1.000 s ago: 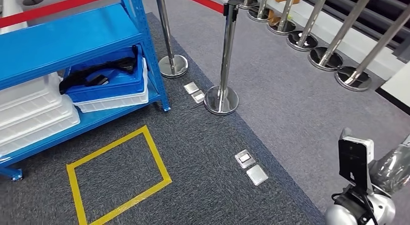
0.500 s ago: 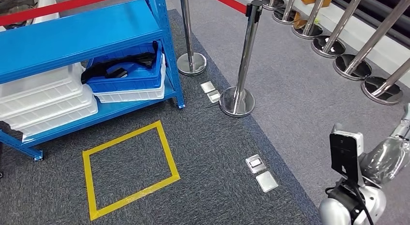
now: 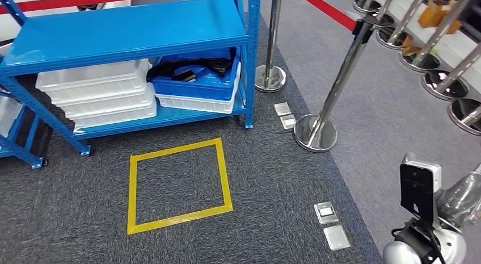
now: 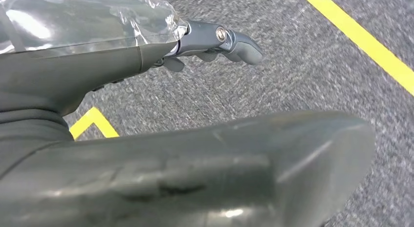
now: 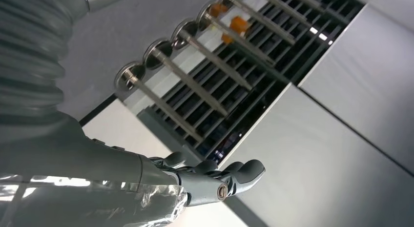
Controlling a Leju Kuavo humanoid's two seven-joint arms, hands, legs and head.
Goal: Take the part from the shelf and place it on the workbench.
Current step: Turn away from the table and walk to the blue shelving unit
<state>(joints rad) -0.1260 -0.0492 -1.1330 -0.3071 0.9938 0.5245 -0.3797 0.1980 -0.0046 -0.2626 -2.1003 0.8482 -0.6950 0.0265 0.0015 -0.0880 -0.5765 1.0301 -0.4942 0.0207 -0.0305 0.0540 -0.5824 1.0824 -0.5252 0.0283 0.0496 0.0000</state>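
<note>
The blue shelf [image 3: 130, 34] stands ahead at the upper left of the head view. On its lower level a blue bin [image 3: 195, 87] holds a black part [image 3: 193, 68], stacked on a white tray. My left hand [image 4: 215, 39] hangs over the grey carpet with its fingers out straight and nothing in it. My right hand [image 5: 215, 180] is also bare, its fingers loosely apart, pointing toward a row of stanchions. My right arm [image 3: 425, 241] shows at the head view's lower right, far from the shelf.
White trays [image 3: 96, 93] are stacked on the shelf's lower level beside the blue bin. A yellow taped square [image 3: 133, 184] marks the carpet before the shelf. Chrome stanchions [image 3: 316, 133] with red belts stand to the right. Metal floor plates [image 3: 328, 213] lie nearby.
The whole head picture has shifted: the shelf and yellow square now sit further right and more central, so the camera has turned toward the shelf. Both hands stay bare.
</note>
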